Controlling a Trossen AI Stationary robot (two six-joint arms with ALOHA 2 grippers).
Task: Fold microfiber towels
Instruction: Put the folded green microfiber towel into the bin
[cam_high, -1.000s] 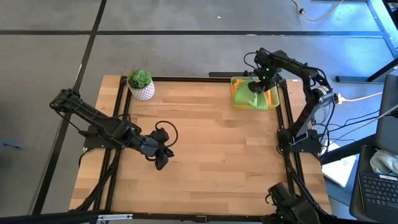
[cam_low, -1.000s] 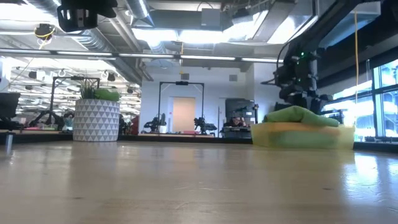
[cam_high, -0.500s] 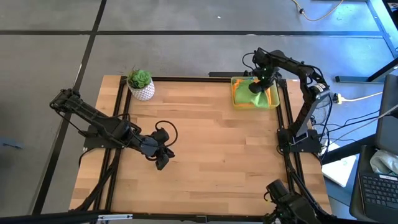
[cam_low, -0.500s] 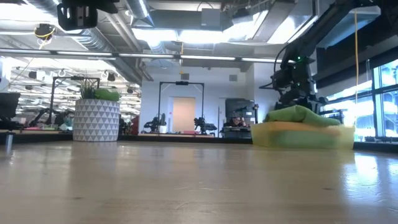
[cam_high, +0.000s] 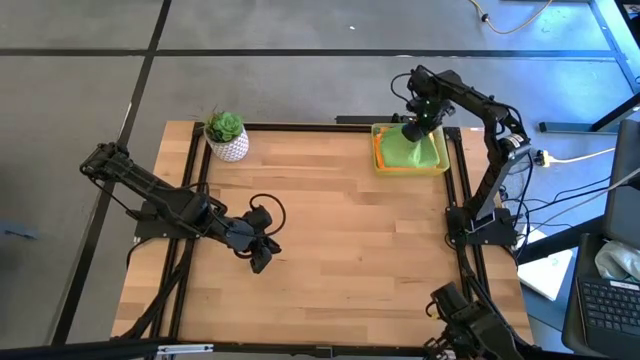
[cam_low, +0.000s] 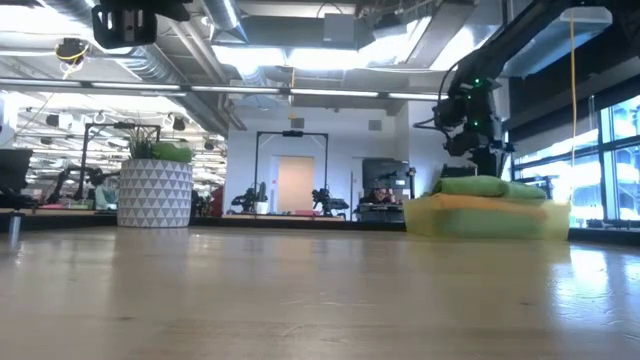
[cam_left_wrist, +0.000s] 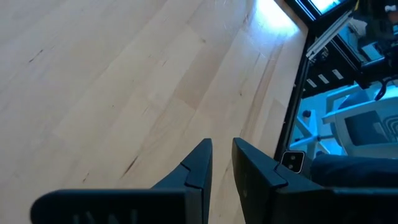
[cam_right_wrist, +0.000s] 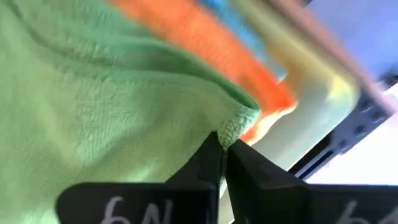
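1. The lime green towel (cam_high: 408, 150) lies on top of a stack in the yellow tray (cam_high: 442, 160) at the far right corner of the desk (cam_high: 340, 250). Its surface is soft, nubbly and rumpled into shallow folds.
2. An orange towel (cam_right_wrist: 205, 46) lies under it, and a strip of light blue towel (cam_right_wrist: 233, 18) shows beyond the orange one.
3. The right tool (cam_right_wrist: 222, 148) is pinched shut on a corner of the lime green towel, at the tray's far side.
4. The stack's lower layers are hidden; in the low view only the green top (cam_low: 480, 186) rises above the tray wall.
5. The left tool (cam_left_wrist: 219, 163) hangs over the near-left part of the desk, fingers slightly apart, holding nothing.
6. A potted plant (cam_high: 226, 135) stands at the far left corner. Bare wood lies between it, the tray and the left tool.
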